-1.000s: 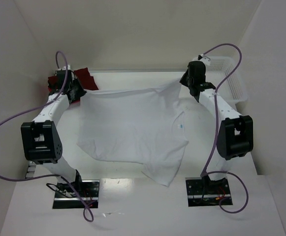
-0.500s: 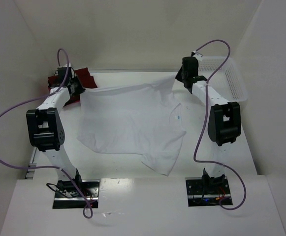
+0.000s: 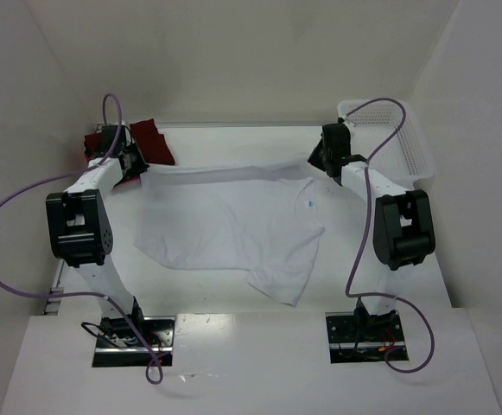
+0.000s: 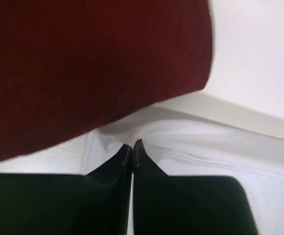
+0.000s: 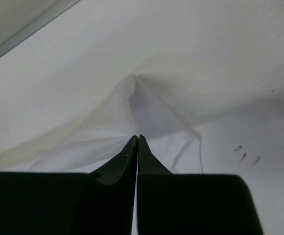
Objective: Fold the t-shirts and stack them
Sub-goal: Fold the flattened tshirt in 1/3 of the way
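My biggest worry is the thin bite I have. Both the left pincer [image 4: 133, 144] and the right pincer [image 5: 138, 139] are clenched on only a small tuck of the white t-shirt [image 3: 233, 225] at its far edge. If one corner slides out while the cloth is stretched between them, I judge the fold would land crooked. The left pincer also sits just beside the dark red shirts [image 3: 151, 138] at the far left corner, so a careless pull could drag them out of their flat fold. Uneven pull from the two sides could bunch the cloth as well. The white shirt lies spread on the bench [image 3: 190, 298] between my two arms, its far edge drawn into a taut band from pincer to pincer. It looks thin and soft, creased near each grip, with a small neck label [image 3: 311, 205] on the right and one sleeve trailing towards the near edge.
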`<state>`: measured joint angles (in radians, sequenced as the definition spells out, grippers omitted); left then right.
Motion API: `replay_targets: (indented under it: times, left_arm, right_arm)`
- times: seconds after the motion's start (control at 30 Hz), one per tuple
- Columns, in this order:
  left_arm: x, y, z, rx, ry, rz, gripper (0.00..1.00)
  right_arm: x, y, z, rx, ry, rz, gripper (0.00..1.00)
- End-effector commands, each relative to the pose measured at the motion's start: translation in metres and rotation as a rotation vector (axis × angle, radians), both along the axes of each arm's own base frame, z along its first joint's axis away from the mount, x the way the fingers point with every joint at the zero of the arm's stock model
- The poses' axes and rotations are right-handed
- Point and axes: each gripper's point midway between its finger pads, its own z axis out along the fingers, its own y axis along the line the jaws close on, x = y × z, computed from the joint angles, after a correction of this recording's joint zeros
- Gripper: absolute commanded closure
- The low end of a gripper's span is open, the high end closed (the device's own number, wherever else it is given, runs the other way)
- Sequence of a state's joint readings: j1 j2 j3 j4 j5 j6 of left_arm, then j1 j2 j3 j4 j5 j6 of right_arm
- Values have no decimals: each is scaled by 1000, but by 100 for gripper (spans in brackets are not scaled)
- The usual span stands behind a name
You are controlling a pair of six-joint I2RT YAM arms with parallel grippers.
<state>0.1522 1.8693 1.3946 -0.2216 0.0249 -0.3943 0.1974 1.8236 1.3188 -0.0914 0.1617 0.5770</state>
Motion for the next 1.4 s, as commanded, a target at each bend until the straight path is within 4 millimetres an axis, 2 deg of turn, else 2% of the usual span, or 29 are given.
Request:
replay_targets:
  times: [0.0, 0.23, 0.33, 0.47, 0.77, 1.03, 1.13, 1.27, 1.37]
  left_arm:
    - [-17, 13, -1, 32, 25, 31, 100]
    - [-43, 12, -19, -3, 102, 68, 100]
    - [-45, 15, -10, 12, 85, 80, 100]
    - [-49, 15, -13, 14, 102, 84, 100]
    - [-56, 12, -21, -3, 133, 84, 100]
    - [-66, 12, -20, 4, 141, 91, 100]
    - [-69, 11, -20, 4, 141, 91, 100]
    - [-73, 12, -24, 8, 161, 97, 100]
    - [-76, 11, -28, 1, 170, 104, 100]
  right_arm:
    - [-17, 11, 24, 77, -78, -9, 100]
    - [-49, 20, -2, 101, -17, -6, 100]
    - [-57, 30, -7, 123, 0, 10, 100]
    - [-67, 32, -21, 119, 38, 12, 100]
    - [-84, 30, -5, 141, 22, 19, 100]
    - [-99, 30, -11, 140, 53, 43, 100]
    - [-100, 30, -4, 143, 41, 44, 100]
    - [-104, 30, -9, 136, 56, 54, 100]
    - [-113, 29, -23, 133, 92, 60, 100]
